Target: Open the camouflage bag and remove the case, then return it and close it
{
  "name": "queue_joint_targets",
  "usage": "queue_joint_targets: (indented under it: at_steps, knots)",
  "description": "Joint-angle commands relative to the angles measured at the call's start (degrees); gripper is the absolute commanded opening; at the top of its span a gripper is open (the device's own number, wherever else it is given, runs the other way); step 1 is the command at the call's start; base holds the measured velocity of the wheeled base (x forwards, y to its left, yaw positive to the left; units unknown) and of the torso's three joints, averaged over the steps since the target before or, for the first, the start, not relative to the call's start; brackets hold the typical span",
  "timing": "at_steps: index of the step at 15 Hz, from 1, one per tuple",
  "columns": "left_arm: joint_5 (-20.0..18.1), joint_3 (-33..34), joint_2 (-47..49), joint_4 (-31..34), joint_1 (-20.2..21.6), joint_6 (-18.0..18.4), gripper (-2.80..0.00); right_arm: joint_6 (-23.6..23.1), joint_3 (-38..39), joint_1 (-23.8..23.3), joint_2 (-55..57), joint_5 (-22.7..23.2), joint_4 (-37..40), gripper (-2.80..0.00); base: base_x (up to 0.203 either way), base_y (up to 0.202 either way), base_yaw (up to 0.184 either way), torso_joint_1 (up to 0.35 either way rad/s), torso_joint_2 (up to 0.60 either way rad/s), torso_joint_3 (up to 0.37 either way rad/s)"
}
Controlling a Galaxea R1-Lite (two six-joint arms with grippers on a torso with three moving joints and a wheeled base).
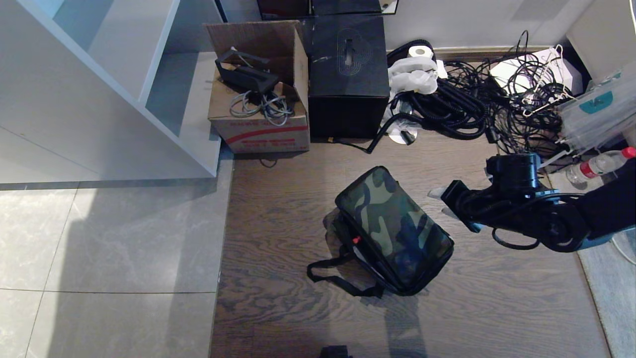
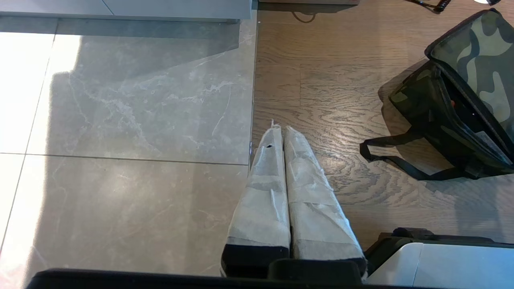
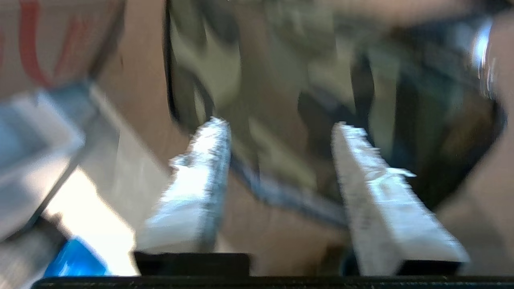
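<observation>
**Bag on the wood floor, right arm beside it**

Floor of dark wood planks [image 1: 278,238] carries the camouflage bag [image 1: 397,228], which lies tilted with its black strap [image 1: 338,278] trailing toward the grey tiles. Behind it stand a black box [image 1: 348,74] and a cardboard carton [image 1: 261,94]. The right gripper [image 1: 439,204] hovers just beside the bag, fingers apart and empty. The left gripper [image 2: 281,132] hangs over the tile edge, fingers pressed together

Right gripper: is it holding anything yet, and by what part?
Nothing. The right gripper is open, apart from the bag. Left gripper is shut, empty.
</observation>
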Motion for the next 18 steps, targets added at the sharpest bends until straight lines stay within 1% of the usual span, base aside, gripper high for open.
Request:
queue_joint_targets:
  at_steps: [1, 3, 4, 5, 6, 7, 10, 13, 14, 16, 17, 18]
  knots:
    - [0.0, 0.0, 0.0, 0.0, 0.0, 0.0, -2.8, -4.5, -4.8, 1.0, 3.8, -1.6, 0.2, -2.8, 0.0, 0.0, 0.0, 0.0, 0.0, 0.0]
    - [0.0, 0.0, 0.0, 0.0, 0.0, 0.0, -2.8, -13.6, -6.2, 1.2, 7.2, -2.0, 0.7, -2.8, 0.0, 0.0, 0.0, 0.0, 0.0, 0.0]
    - [0.0, 0.0, 0.0, 0.0, 0.0, 0.0, -2.8, -15.6, -7.9, 1.4, 9.4, -2.3, 0.7, -2.8, 0.0, 0.0, 0.0, 0.0, 0.0, 0.0]
    - [0.0, 0.0, 0.0, 0.0, 0.0, 0.0, -2.8, -16.2, -9.7, 1.6, 11.5, -2.7, 0.4, -2.8, 0.0, 0.0, 0.0, 0.0, 0.0, 0.0]
    - [0.0, 0.0, 0.0, 0.0, 0.0, 0.0, -2.8, -16.5, -11.7, 1.9, 14.1, -3.4, -0.3, -2.8, 0.0, 0.0, 0.0, 0.0, 0.0, 0.0]
    - [0.0, 0.0, 0.0, 0.0, 0.0, 0.0, -2.8, -16.8, -14.4, 2.5, 16.8, -5.4, -0.6, -2.8, 0.0, 0.0, 0.0, 0.0, 0.0, 0.0]
    - [0.0, 0.0, 0.0, 0.0, 0.0, 0.0, -2.8, -17.4, -23.9, 4.1, 24.1, -14.8, -0.9, -2.8, 0.0, 0.0, 0.0, 0.0, 0.0, 0.0]
    - [0.0, 0.0, 0.0, 0.0, 0.0, 0.0, -2.8, -17.3, -33.3, 4.4, 30.0, -23.6, -2.8, -2.8, 0.0, 0.0, 0.0, 0.0, 0.0, 0.0]
    - [0.0, 0.0, 0.0, 0.0, 0.0, 0.0, -2.8, -17.3, -35.7, 4.4, 31.4, -25.6, -3.3, -2.8, 0.0, 0.0, 0.0, 0.0, 0.0, 0.0]
    - [0.0, 0.0, 0.0, 0.0, 0.0, 0.0, -2.8, -16.9, -36.4, 4.4, 33.2, -26.7, -2.9, -2.8, 0.0, 0.0, 0.0, 0.0, 0.0, 0.0]
    - [0.0, 0.0, 0.0, 0.0, 0.0, 0.0, -2.8, -15.3, -35.9, 4.5, 33.1, -26.6, -2.3, -2.8, 0.0, 0.0, 0.0, 0.0, 0.0, 0.0]
    - [0.0, 0.0, 0.0, 0.0, 0.0, 0.0, -2.8, -12.6, -34.9, 5.0, 33.0, -26.4, -0.3, -2.8, 0.0, 0.0, 0.0, 0.0, 0.0, 0.0]
